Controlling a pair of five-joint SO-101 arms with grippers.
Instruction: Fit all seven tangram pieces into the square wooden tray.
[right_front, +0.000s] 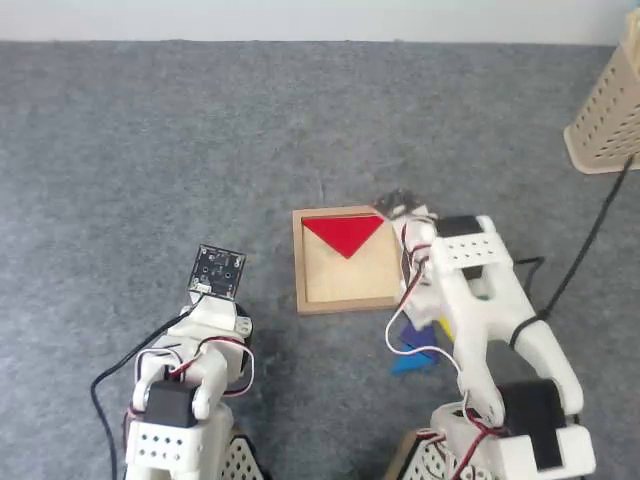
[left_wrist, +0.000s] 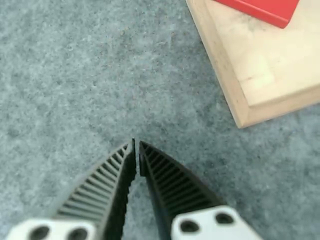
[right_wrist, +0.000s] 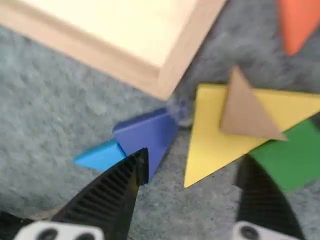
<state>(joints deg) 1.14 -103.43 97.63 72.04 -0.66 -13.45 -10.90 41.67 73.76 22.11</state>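
The square wooden tray lies mid-table with a red triangle in its far part. Its corner and the red triangle lie ahead of my left gripper, which is shut on nothing over bare carpet. My right gripper is open just above loose pieces beside the tray: a yellow triangle with a small brown triangle on it, a green piece, a dark blue piece, a light blue piece and an orange piece.
Grey carpet covers the table. A beige perforated stand is at the far right, with a black cable running past it from the right arm. The left arm rests at the near left, well apart from the tray.
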